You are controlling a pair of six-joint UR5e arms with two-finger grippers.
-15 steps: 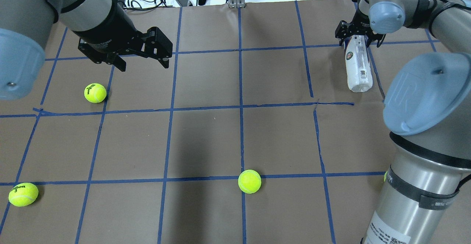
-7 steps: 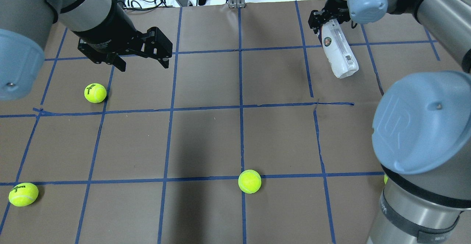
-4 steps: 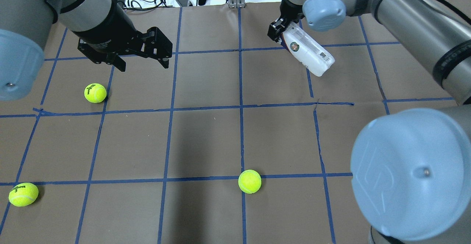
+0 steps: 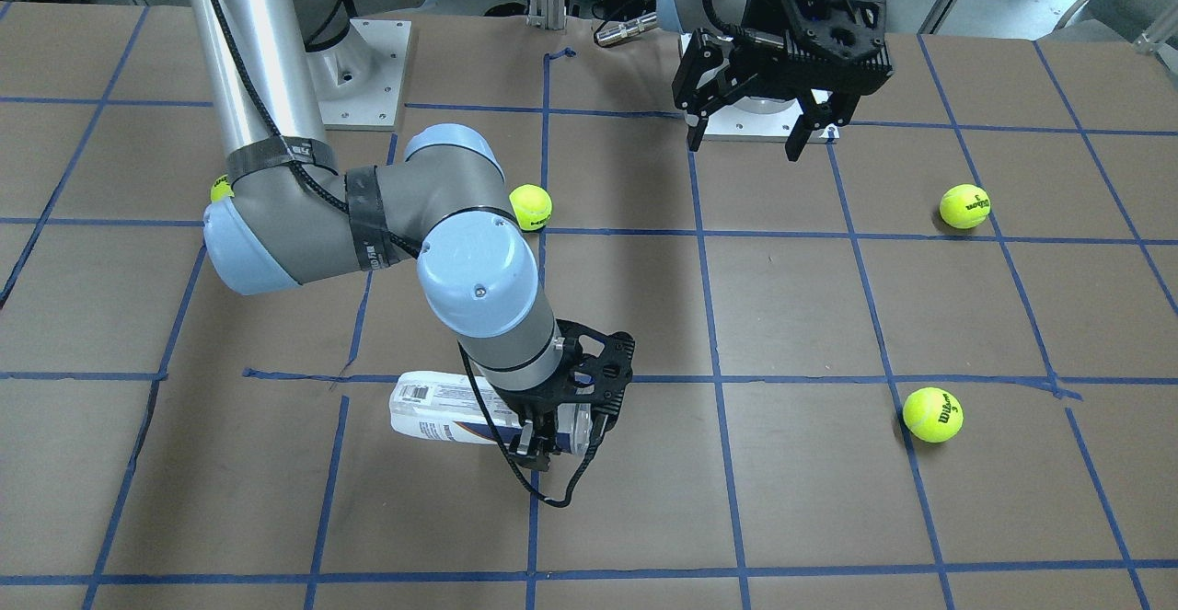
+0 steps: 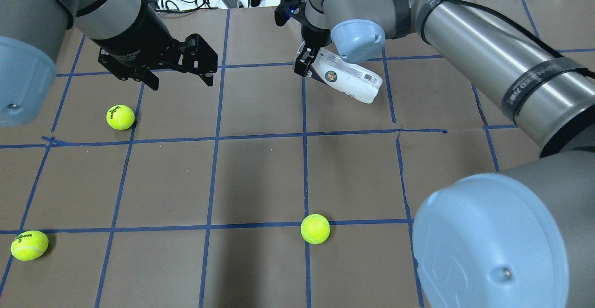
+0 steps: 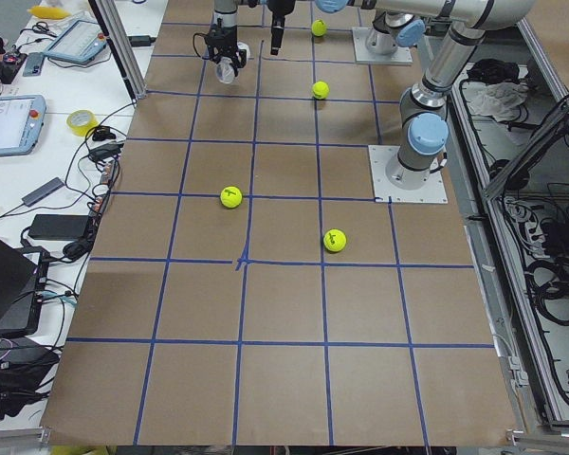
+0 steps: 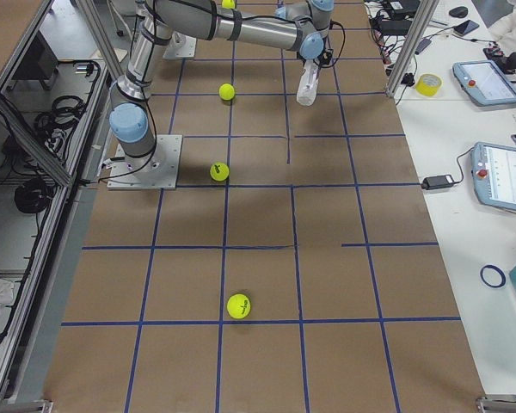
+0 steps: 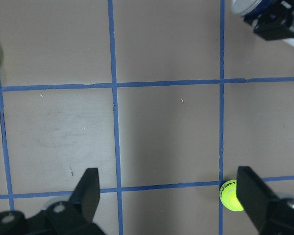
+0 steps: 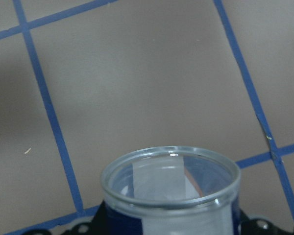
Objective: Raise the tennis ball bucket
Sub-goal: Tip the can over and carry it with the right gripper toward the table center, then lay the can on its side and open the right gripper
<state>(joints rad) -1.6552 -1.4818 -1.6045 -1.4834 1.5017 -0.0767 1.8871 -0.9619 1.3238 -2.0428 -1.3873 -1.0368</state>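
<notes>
Right jaws clamp one end of the can (image 5: 346,78), so it hangs tilted, clear of the desk (image 5: 260,178), far middle; left jaws gape idle, well away, not needed here.

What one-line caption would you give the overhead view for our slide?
Right gripper grips the tennis ball bucket by one end; left gripper hangs open.
</notes>
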